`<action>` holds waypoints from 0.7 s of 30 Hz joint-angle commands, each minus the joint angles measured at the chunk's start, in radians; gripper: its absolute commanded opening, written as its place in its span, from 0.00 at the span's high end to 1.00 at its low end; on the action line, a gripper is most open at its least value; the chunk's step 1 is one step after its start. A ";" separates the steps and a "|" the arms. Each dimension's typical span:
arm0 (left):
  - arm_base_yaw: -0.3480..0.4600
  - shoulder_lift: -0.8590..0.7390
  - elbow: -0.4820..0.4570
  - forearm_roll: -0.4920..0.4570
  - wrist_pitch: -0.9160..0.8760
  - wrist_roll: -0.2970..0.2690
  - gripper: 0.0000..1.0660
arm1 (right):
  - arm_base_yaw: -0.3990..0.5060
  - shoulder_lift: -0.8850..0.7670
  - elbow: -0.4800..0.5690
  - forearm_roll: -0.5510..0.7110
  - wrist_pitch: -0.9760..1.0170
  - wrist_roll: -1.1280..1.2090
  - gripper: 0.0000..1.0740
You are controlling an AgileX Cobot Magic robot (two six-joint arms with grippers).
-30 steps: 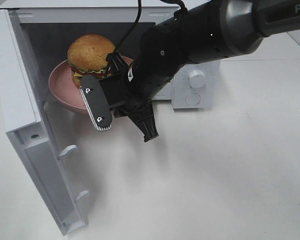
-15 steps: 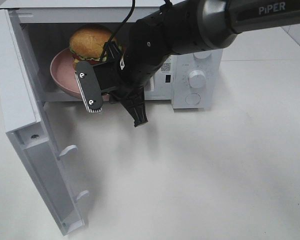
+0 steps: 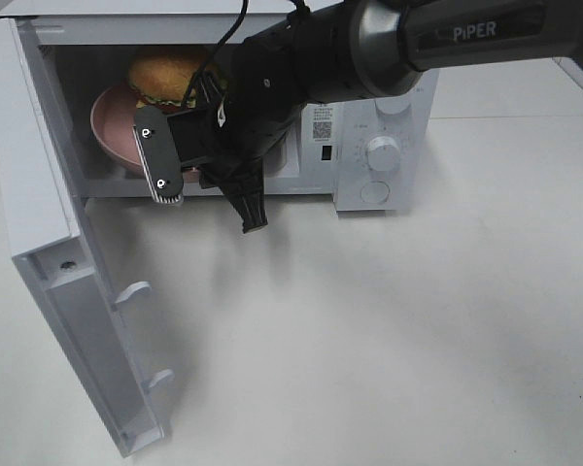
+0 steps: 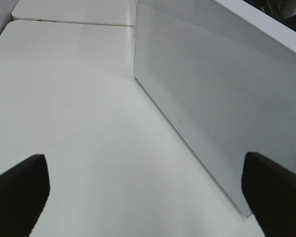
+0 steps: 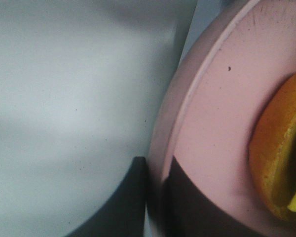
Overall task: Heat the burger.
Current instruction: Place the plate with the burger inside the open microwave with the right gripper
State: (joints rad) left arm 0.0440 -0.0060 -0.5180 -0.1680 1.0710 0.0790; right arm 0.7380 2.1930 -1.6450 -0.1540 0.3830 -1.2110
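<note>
**Hidden or unclear.** In the high view the right arm [image 3: 321, 58] reaches into the open microwave [image 3: 379, 194] and covers the right half of the chamber. It also hides its own fingertips, the near-right part of the pink plate [image 3: 112, 131] and one side of the burger [image 3: 163, 73]. A black cable crosses the bun. The right wrist view is close and blurred: only a slice of bun and a yellow corner show at its margin [image 5: 278, 148].

**Edges and room.** The door [image 3: 39, 223] stands swung wide at the left of the bench [image 3: 418, 340]. The bench in front of the microwave and its dial [image 3: 382, 152] is bare. The plate lies in the left part of the chamber, its rim close to the left inner wall and to the front sill.

**Grippers.** The right gripper [image 5: 155, 195] is clenched on the plate rim, with a dark finger [image 5: 130, 197] outside the rim and another inside. The left gripper [image 4: 147, 197] is released, fingers [image 4: 19, 190] spread wide with nothing between them, facing the door's dotted outer panel [image 4: 212, 98].

**Burger.** It sits on the plate inside the chamber, further in than the gripped rim and clear of the fingers.
</note>
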 commanded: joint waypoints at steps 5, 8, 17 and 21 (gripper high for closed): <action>0.001 -0.008 0.001 -0.001 0.002 -0.006 0.08 | -0.023 0.000 -0.024 -0.031 -0.072 0.009 1.00; 0.001 -0.008 0.001 -0.001 0.002 -0.006 0.08 | -0.025 0.011 -0.035 -0.031 -0.076 0.016 1.00; 0.001 -0.008 0.001 -0.001 0.002 -0.006 0.08 | -0.026 0.045 -0.073 -0.054 -0.086 0.042 1.00; 0.001 -0.008 0.001 0.001 0.002 -0.006 0.08 | -0.026 0.069 -0.107 -0.054 -0.087 0.046 1.00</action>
State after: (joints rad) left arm 0.0440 -0.0060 -0.5180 -0.1680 1.0710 0.0790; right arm 0.7160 2.2690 -1.7260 -0.1890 0.3680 -1.1700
